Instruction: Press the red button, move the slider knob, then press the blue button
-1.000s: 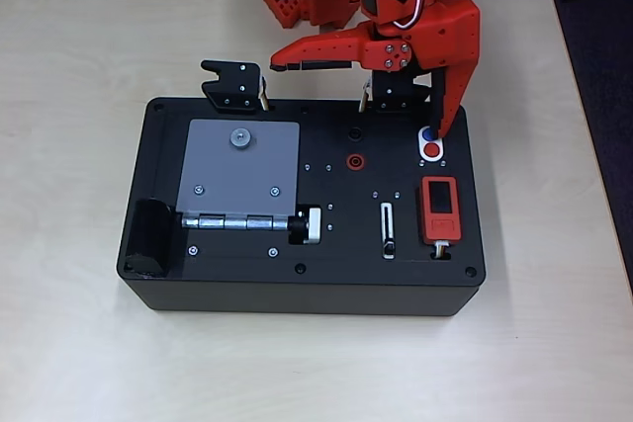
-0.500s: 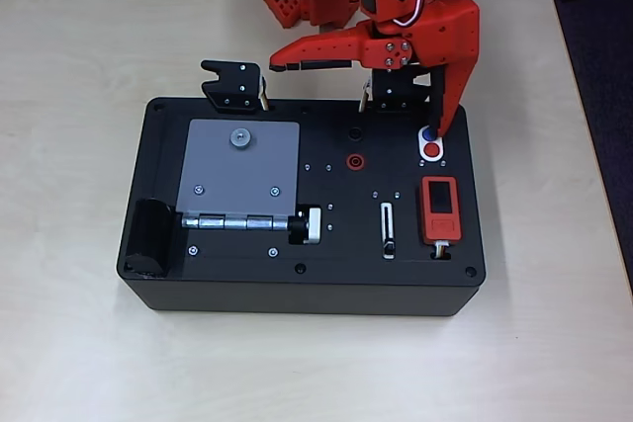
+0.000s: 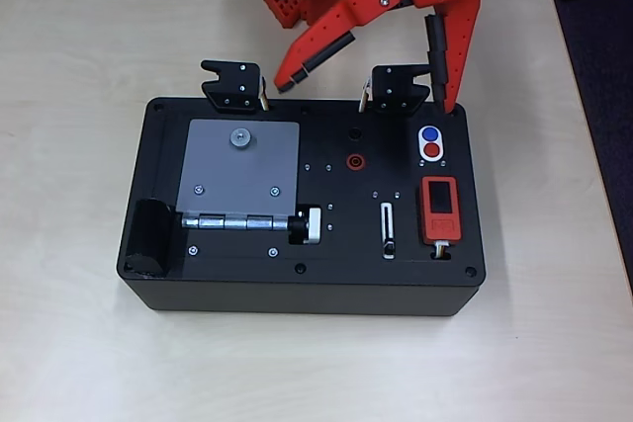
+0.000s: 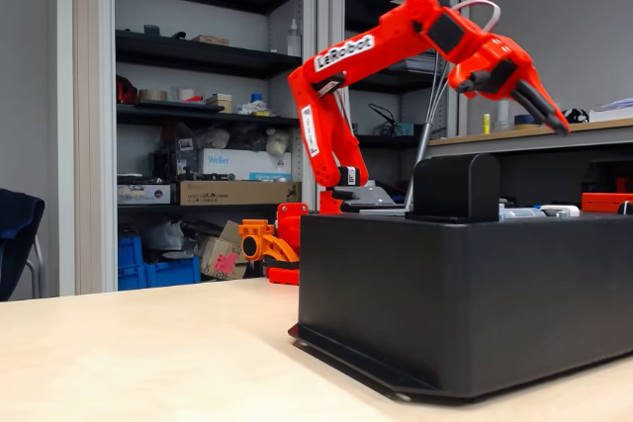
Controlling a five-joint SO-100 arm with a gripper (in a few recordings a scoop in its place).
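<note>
On the black box [image 3: 297,284], going left to right in the overhead view: the slider knob [image 3: 389,245] sits at the near end of its slot, then the red button [image 3: 431,150] touches the blue button [image 3: 429,133] behind it. The released pincer [image 3: 366,91] hangs above the box's far edge, empty.

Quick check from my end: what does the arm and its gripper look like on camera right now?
The arm is bright orange-red plastic with "LeRobot" in black lettering on a white sticker on one link, and dark servo blocks at the joints. A white cable loops over the wrist. The gripper has two long tapered orange-red fingers with black pads on their inner faces, and small silver screws near its hinge.
</note>
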